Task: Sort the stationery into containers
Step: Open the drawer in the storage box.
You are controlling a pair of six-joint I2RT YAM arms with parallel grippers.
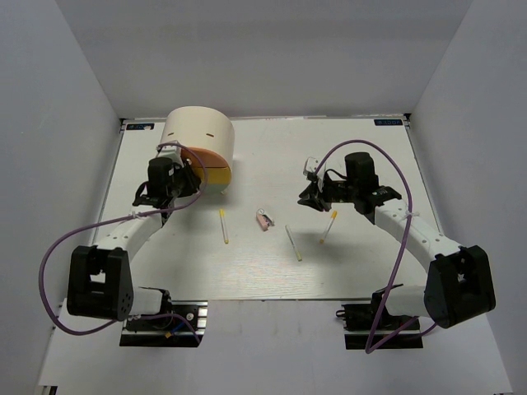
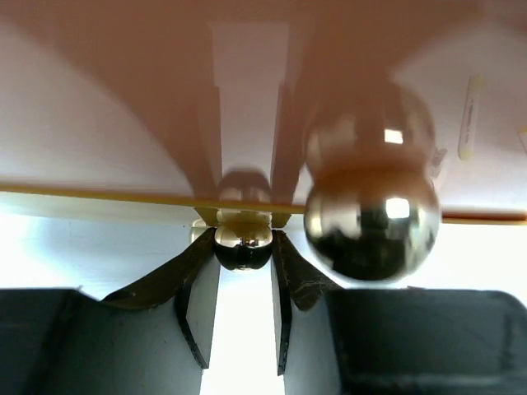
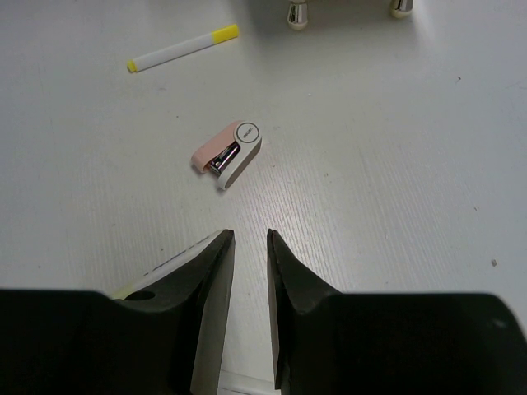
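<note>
The left gripper [image 2: 244,255] has its jaws clamped on a knob [image 2: 243,240] of the organiser [image 1: 198,130], far left. The right gripper [image 3: 249,247] hangs over the table [image 1: 247,280], jaws slightly apart and empty. Mid-table, the left stick [image 1: 223,226] runs near-far. The middle stick [image 1: 294,243] and right stick [image 1: 328,226] slant, far ends spread apart. A pink item [image 1: 263,220] lies between the left and middle sticks.

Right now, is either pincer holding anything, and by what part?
The left pincer pinches the small drawer knob by its two sides. The right pincer holds nothing, jaws slightly apart.
</note>
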